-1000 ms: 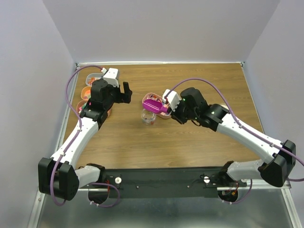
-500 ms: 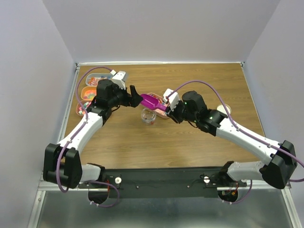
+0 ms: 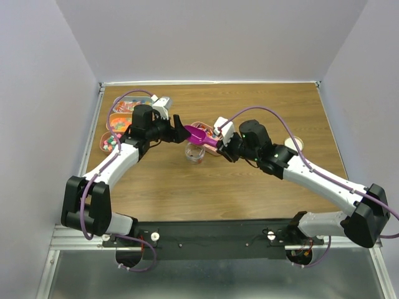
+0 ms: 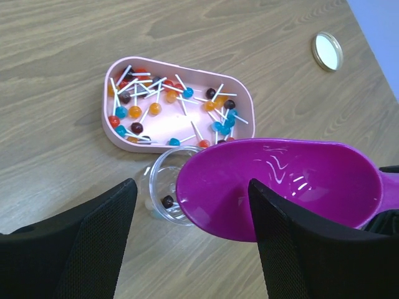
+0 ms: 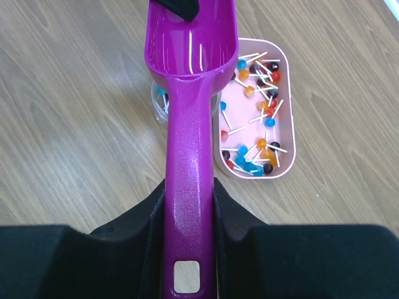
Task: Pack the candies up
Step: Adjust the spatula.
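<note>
Pale lavender-grey walls (image 3: 218,37) close in on three sides of a wood-grain table (image 3: 249,187). A black mounting bar (image 3: 212,233) runs along its 6 o'clock edge, where both arms are bolted. The boards look matt and streaked, and the grain runs from 9 to 3 o'clock.

A clear cup (image 4: 153,187) stands upright just to the 9 o'clock side of the table's middle. A pink tray (image 4: 165,121) lies just beyond the cup, from 12 toward 1 o'clock. A round cream lid (image 4: 326,51) lies flat near the 3 o'clock edge, well apart from everything else. Three tubs (image 3: 103,144) line the 10 o'clock edge.

We find the candies (image 4: 134,112) in several places. Small ball lollipops on white sticks, in orange, blue, red and dark brown, are scattered across the pink tray. A few sweets, dark and blue among them, sit in the bottom of the cup. More mixed sweets fill the tubs, too small in the overhead view for us to sort.

The right gripper (image 5: 187,187) reaches in from 4 o'clock, its jaws clamped on the handle of a magenta scoop (image 4: 280,180), whose bowl hangs over the cup. The left gripper (image 3: 175,123) comes in from 9 o'clock with its jaws wide apart. Its black fingers (image 4: 93,243) frame the scoop's mouth, and one tip sits at the front rim. We cannot tell whether it touches.
</note>
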### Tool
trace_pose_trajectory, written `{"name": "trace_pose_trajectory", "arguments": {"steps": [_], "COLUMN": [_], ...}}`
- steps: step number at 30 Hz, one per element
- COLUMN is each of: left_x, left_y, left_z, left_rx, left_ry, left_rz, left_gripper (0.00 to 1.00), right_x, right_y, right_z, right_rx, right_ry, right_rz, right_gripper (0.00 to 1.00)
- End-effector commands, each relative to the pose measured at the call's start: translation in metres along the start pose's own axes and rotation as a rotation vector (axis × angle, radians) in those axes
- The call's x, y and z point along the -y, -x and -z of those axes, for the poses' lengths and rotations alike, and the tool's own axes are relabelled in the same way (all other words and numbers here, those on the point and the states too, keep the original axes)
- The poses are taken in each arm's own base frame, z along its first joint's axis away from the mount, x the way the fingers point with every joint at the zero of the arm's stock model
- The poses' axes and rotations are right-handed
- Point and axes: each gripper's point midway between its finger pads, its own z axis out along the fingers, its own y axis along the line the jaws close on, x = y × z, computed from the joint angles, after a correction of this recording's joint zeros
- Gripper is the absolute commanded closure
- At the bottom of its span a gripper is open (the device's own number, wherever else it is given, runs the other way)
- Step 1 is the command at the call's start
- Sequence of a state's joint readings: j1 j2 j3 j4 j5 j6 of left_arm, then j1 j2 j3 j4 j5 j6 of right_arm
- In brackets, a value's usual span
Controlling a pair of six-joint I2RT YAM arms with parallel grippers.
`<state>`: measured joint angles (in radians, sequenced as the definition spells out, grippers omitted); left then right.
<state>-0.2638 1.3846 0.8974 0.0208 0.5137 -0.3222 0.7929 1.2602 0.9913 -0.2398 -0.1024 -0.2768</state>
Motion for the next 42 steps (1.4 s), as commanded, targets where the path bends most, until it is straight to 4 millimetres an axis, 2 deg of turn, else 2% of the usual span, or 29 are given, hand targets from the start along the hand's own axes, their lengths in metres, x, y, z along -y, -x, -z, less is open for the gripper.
{"name": "trace_pose_trajectory", "arguments": {"steps": [1,4,8,10,15,19,24,26,32,33,35,36,42], "left_x": [0.018,0.020,0.022,0.022,0.021,0.021,0.022,0.023,0.026,0.028,0.028,0.030,0.030], "left_y": [0.004,0.003,0.003,0.003,-0.001,-0.003,-0.006,-0.007,-0.011,-0.012,-0.015,-0.015,-0.021], "left_z": [-0.002,-0.002,-0.001,-0.001,-0.002,-0.002,-0.003,-0.003,-0.004,-0.004,-0.006,-0.005,-0.007], "left_rx": [0.003,0.002,0.006,0.006,-0.003,-0.008,-0.018,-0.023,-0.041,-0.043,-0.054,-0.055,-0.075], "left_ry": [-0.097,-0.109,-0.115,-0.117,-0.116,-0.119,-0.132,-0.139,-0.169,-0.181,-0.190,-0.201,-0.211], "left_rz": [0.006,0.007,0.008,0.009,0.017,0.024,0.028,0.029,0.039,0.042,0.050,0.051,0.071], "left_gripper": [0.22,0.32,0.34,0.39,0.40,0.40,0.40,0.46,0.48,0.53,0.54,0.59,0.60], "right_x": [-0.009,-0.008,-0.009,-0.008,-0.006,-0.005,-0.003,-0.002,0.001,0.002,0.002,0.001,0.002], "right_y": [0.005,0.001,-0.010,-0.014,-0.026,-0.023,-0.029,-0.029,-0.035,-0.035,-0.035,-0.035,-0.028], "right_z": [-0.004,-0.007,-0.013,-0.016,-0.020,-0.019,-0.024,-0.026,-0.032,-0.033,-0.034,-0.035,-0.036], "right_rx": [0.044,0.034,0.003,-0.013,-0.045,-0.037,-0.059,-0.066,-0.092,-0.092,-0.096,-0.095,-0.082], "right_ry": [0.031,0.029,0.026,0.014,-0.001,-0.003,-0.015,-0.024,-0.040,-0.041,-0.042,-0.041,-0.038], "right_rz": [-0.013,-0.015,-0.018,-0.022,-0.027,-0.028,-0.032,-0.035,-0.044,-0.046,-0.047,-0.048,-0.044], "right_gripper": [0.99,0.99,0.99,0.99,0.99,0.99,0.98,0.95,0.91,0.91,0.91,0.91,0.91]}}
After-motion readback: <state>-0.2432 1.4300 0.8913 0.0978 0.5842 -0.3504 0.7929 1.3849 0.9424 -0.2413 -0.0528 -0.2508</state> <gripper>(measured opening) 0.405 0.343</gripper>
